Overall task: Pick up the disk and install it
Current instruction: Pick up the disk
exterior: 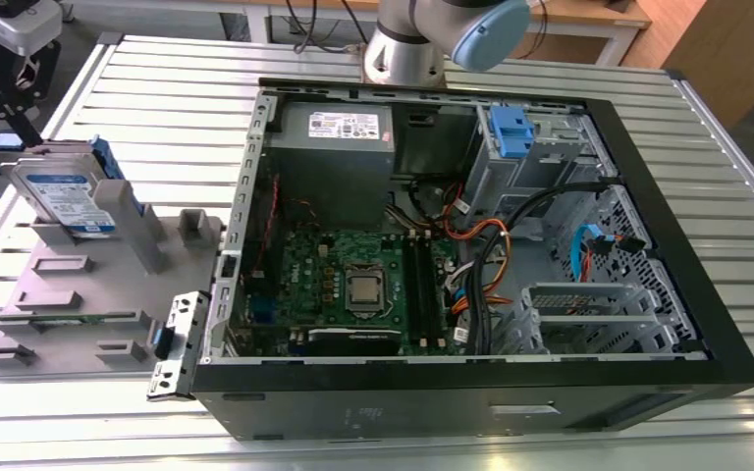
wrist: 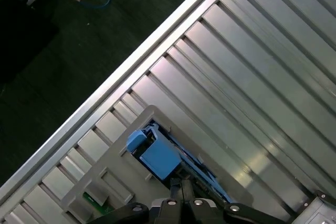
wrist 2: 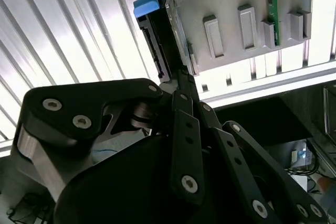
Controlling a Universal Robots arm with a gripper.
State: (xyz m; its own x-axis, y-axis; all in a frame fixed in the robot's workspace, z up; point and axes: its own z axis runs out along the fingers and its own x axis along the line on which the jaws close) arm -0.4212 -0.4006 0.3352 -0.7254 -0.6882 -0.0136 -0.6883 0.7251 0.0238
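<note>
Hovering at the exterior view's left, over the far corner of the slatted bench (exterior: 181, 88). My jaws are drawn together: in the second wrist view the fingertips (wrist 2: 184, 75) meet with no gap, and there is nothing between them.

The disk (exterior: 70, 196) stands on edge in a grey holder tray (exterior: 82, 294) on the bench, white-and-blue label showing, blue carrier frame along its edges. It sits at the far end of the tray, left of the open computer case (exterior: 482, 392) and well apart from it.

In the second wrist view my closed tips lie just at the disk's end away from the blue tab. I cannot tell whether they touch it. The disk is not in my grip.

Also in the tray, in the second wrist view: a green memory stick (wrist 2: 270, 3) in a slot, with other slots beside it.

Inside the case: grey power-supply box (exterior: 338, 132) at the far side, green motherboard (exterior: 338, 265) on the floor, bare blue bracket (exterior: 511, 132) at the far right by the drive bays.
</note>
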